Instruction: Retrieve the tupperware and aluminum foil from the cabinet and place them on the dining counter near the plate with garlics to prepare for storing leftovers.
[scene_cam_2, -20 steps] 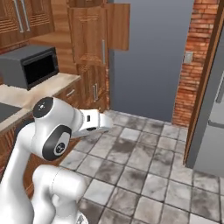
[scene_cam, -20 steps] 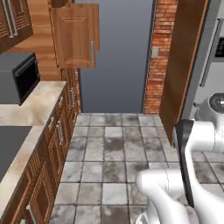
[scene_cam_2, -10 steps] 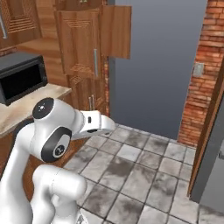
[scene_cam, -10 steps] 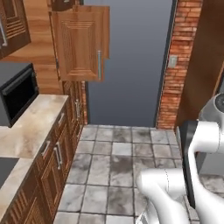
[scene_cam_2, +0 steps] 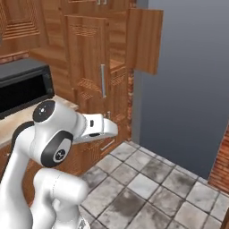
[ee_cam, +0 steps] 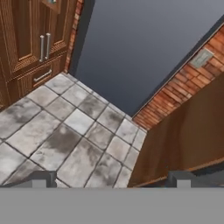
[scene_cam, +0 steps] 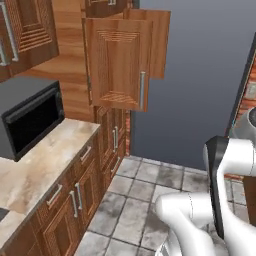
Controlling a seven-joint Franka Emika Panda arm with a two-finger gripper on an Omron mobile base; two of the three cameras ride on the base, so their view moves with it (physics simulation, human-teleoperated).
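Upper cabinet (scene_cam: pixel 117 67), doors swung open; contents hidden from us.
We log the gripper (ee_cam: pixel 109 179) with tips spread wide, empty, over the grey tiled floor (ee_cam: pixel 65 135). Also a black microwave (scene_cam: pixel 27 120) on a beige marbled counter (scene_cam: pixel 35 172), a grey wall (scene_cam_2: pixel 188 89) and brick (ee_cam: pixel 175 89).

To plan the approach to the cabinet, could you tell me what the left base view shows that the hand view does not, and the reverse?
Left base view: the microwave, the marbled counter under it, and the cabinet with its door swung open. Hand view: the gripper, open, with its fingertips wide apart. Shared: a switch plate on the brick wall, tiled floor, grey wall, low cabinets with bar handles.
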